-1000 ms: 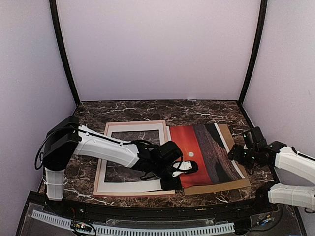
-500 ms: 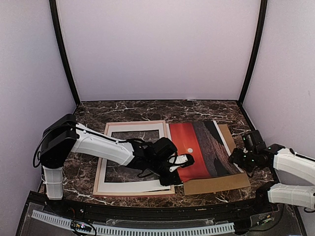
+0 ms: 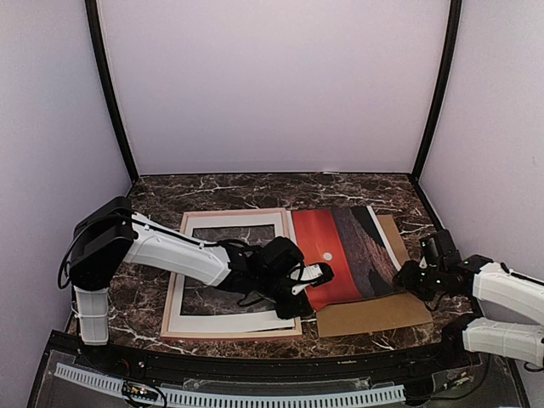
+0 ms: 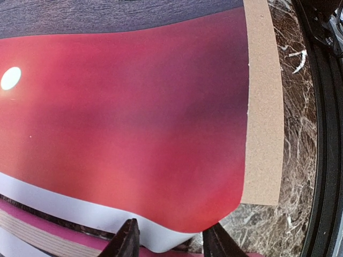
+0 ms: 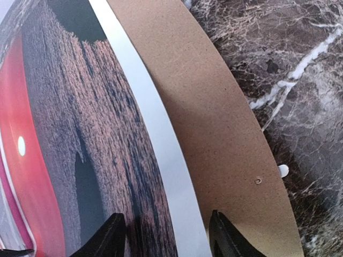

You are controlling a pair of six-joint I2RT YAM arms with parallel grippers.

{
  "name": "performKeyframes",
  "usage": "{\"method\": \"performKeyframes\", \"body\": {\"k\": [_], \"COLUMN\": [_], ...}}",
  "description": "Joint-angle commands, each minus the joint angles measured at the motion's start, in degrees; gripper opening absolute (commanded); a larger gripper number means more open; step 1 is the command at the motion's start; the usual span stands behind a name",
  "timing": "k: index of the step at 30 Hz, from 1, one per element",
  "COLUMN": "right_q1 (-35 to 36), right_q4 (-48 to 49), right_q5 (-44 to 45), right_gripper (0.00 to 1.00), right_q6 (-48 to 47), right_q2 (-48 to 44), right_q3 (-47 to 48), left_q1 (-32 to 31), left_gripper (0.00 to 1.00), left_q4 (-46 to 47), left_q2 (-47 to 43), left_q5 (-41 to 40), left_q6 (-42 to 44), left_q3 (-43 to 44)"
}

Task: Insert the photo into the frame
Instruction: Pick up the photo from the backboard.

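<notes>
Top external view: the left arm hides the photo (image 3: pixel 344 255)'s near-left corner and part of the frame (image 3: pixel 238 211). In the left wrist view that corner lies between the left gripper (image 4: pixel 171 235)'s jaws, which stand apart. The right gripper (image 5: pixel 167 230)'s jaws, also apart, straddle the photo's white right border over the brown backing board (image 5: pixel 214 107). The photo lies just beside the frame's right rail. Bare desk (image 3: pixel 357 191) lies beyond.
</notes>
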Motion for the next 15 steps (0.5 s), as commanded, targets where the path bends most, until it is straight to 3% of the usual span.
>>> {"method": "performKeyframes", "body": {"k": [1, 15], "right_q1": [-0.73, -1.81], "right_q4": [2.77, -0.44], "right_q5": [-2.46, -1.54], "right_gripper": [0.49, 0.14], "right_q6": [0.1, -2.44], "right_q2": [-1.7, -3.83], "right_q3": [-0.26, 2.63], "left_q1": [0.28, 0.28], "left_gripper": [0.42, 0.48], "left_q4": [0.66, 0.74], "left_q2": [-2.5, -1.87], "left_q5": [-0.81, -1.48], "left_q6": [-0.62, -1.01], "left_q3": [-1.36, -1.41]}}
